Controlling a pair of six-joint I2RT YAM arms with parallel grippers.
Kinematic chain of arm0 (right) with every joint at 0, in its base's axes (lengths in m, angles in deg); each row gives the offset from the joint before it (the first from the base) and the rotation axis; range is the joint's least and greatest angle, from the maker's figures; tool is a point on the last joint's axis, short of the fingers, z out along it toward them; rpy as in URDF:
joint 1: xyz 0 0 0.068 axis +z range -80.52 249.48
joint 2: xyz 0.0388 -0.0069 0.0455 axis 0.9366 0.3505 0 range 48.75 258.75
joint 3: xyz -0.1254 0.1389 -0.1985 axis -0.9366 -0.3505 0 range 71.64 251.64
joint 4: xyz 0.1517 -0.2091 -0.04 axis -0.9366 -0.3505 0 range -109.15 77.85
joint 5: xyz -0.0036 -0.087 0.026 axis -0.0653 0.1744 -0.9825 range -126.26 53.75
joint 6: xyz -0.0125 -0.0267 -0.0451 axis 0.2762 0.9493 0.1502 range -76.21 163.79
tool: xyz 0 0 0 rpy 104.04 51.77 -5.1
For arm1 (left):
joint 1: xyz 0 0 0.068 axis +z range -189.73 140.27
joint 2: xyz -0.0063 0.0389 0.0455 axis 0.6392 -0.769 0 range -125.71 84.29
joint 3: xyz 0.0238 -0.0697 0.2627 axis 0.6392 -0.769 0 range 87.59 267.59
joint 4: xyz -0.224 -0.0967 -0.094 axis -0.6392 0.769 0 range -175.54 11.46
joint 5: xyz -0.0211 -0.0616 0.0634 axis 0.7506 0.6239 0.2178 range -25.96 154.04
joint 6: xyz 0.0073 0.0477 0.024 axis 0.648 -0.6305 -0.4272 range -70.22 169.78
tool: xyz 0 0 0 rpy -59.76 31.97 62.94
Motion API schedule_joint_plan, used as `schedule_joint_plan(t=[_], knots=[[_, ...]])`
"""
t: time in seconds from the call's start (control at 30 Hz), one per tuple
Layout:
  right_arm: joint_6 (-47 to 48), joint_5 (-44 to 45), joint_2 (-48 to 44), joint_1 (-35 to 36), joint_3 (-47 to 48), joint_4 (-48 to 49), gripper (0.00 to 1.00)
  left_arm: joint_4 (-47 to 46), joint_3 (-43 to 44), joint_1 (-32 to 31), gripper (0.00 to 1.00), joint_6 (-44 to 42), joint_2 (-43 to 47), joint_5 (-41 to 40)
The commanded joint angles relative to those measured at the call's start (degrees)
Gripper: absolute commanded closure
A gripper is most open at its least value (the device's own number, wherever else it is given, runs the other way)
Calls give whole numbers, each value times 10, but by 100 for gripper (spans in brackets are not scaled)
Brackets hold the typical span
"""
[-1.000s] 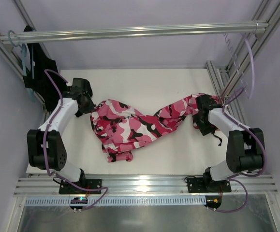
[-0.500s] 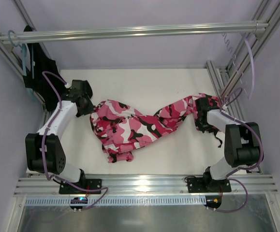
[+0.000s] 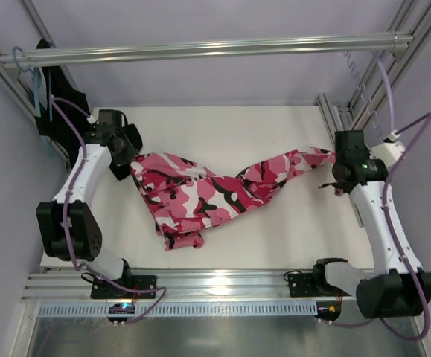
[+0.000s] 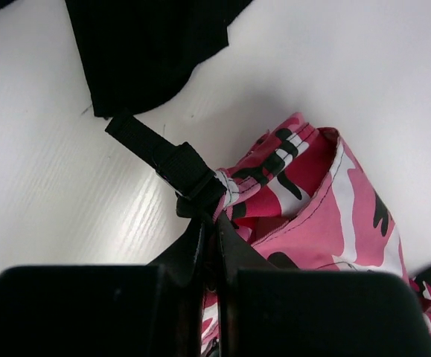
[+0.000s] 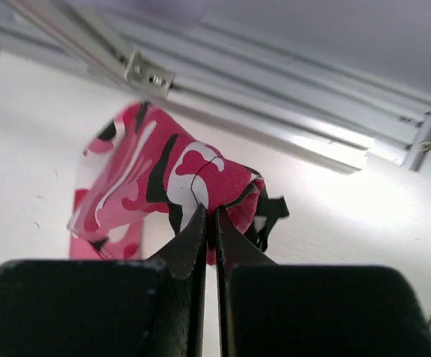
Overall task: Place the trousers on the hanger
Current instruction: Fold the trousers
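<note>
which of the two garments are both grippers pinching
The pink camouflage trousers, one end in the left gripper, the other in the right gripper; the plain black garment is untouched.

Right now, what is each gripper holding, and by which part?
Both hold the trousers: the left gripper pinches the edge beside the black buckle strap; the right gripper pinches a bunched fold at the opposite end.

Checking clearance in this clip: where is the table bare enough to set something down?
Bare table lies beyond the trousers, and between them and the near edge, toward the right. Crowded at far left: black garment, left gripper.
</note>
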Motion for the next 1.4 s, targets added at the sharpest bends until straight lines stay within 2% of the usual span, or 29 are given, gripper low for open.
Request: schedule_joint_plan(t=[0.0, 0.17, 0.4, 0.6, 0.77, 0.83, 0.93, 1.0, 1.13, 1.27, 1.37], knots=[[17, 104, -67, -11, 54, -138, 96, 11, 46, 13, 100, -9, -24, 8], [33, 115, -142, -52, 91, -186, 96, 19, 52, 14, 100, -20, -30, 8], [30, 157, -148, -66, 242, -260, 96, 34, 57, 38, 100, -27, -11, -6], [65, 123, -183, -66, 189, -209, 96, 40, 61, 42, 100, -50, 3, -14], [89, 135, -148, -66, 233, -198, 96, 55, 68, 48, 100, -64, 6, -61], [88, 146, -127, -67, 282, -207, 96, 56, 71, 58, 100, -50, 13, -85], [96, 155, -94, -67, 326, -210, 96, 31, 60, 90, 100, -29, 44, -72], [105, 142, -76, -67, 339, -212, 96, 20, 58, 105, 100, -26, 58, -33], [147, 105, -70, -68, 279, -167, 96, 22, 65, 105, 100, -41, 49, 10], [113, 89, -28, -75, 226, -201, 96, 17, 46, 105, 100, -42, 44, 60], [109, 43, -18, -82, 141, -161, 96, 14, 19, 104, 100, -38, 51, 77]])
